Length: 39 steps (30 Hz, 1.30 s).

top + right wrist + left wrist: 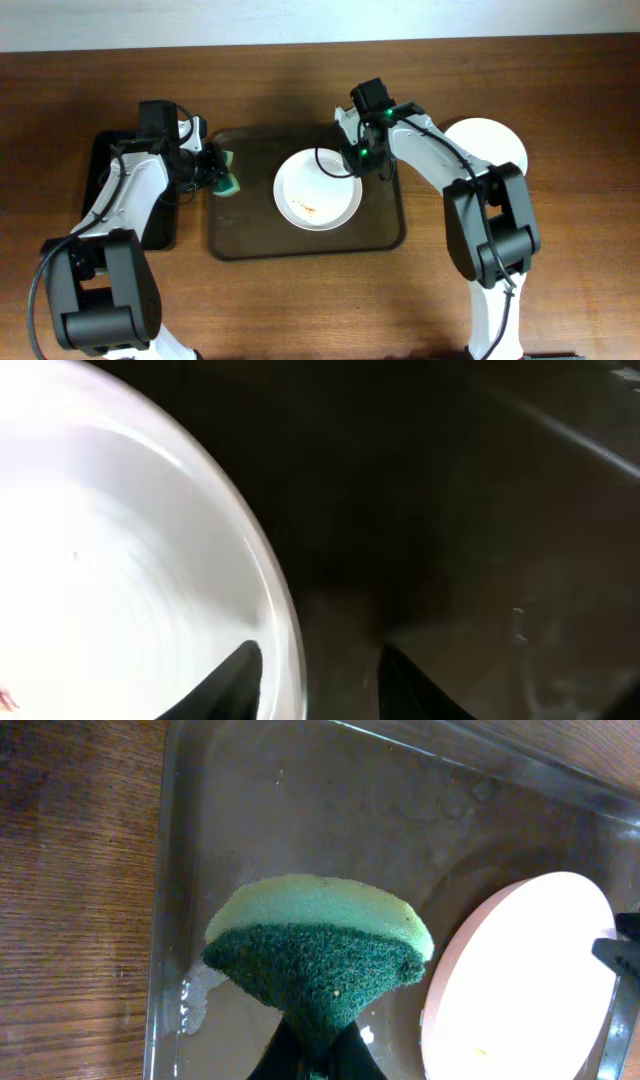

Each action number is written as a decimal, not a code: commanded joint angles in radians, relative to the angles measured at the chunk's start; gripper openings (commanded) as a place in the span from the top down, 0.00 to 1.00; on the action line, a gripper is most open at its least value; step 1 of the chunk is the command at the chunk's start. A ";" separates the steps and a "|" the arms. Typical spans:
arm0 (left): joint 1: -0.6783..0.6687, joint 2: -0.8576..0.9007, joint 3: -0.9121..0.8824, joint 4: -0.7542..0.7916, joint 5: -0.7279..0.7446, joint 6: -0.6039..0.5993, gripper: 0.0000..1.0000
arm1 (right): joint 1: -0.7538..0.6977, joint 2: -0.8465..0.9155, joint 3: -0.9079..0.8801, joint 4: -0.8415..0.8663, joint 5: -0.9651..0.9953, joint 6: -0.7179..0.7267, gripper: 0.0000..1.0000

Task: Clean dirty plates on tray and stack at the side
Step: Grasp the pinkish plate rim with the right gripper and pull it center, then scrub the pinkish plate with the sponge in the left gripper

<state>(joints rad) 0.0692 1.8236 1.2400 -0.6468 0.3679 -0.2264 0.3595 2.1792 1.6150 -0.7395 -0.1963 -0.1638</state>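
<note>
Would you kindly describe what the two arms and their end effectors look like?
The left arm and right arm have white link shells, black joint housings and thin black cables looped alongside. The left end effector and right end effector are black, with dark tapered fingers. Small green lights glow near the right wrist.

I counted white plates [318,190]: two, one on brown tray [240,232], second [492,140] right of it. Trays: two, black tray [100,160] left of brown. Green sponge [229,176]: one.

One plate [318,190] lies in the tray [240,235], sponge [229,180] at left, another plate [495,138] outside right
</note>
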 commanded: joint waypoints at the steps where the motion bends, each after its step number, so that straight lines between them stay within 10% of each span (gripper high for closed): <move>1: -0.004 -0.006 0.004 0.002 0.001 0.019 0.99 | 0.002 0.053 0.013 -0.003 -0.049 -0.031 0.68; 6: -0.004 -0.006 0.004 0.002 0.001 0.019 1.00 | 0.002 0.073 0.013 -0.003 -0.085 0.108 0.96; 12: -0.004 -0.006 0.004 0.002 0.001 0.019 1.00 | 0.031 0.073 0.012 -0.136 -0.088 0.818 0.96; 23: -0.246 0.027 0.004 0.115 -0.198 0.220 1.00 | 0.150 0.073 0.012 -0.101 -0.063 0.797 0.96; 39: -0.317 0.207 0.005 -0.019 -0.029 0.275 1.00 | 0.150 0.073 0.012 -0.083 -0.082 0.770 0.96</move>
<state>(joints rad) -0.2359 1.9881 1.2678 -0.7334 0.3714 0.0395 0.5095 2.2139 1.6352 -0.8295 -0.3042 0.5976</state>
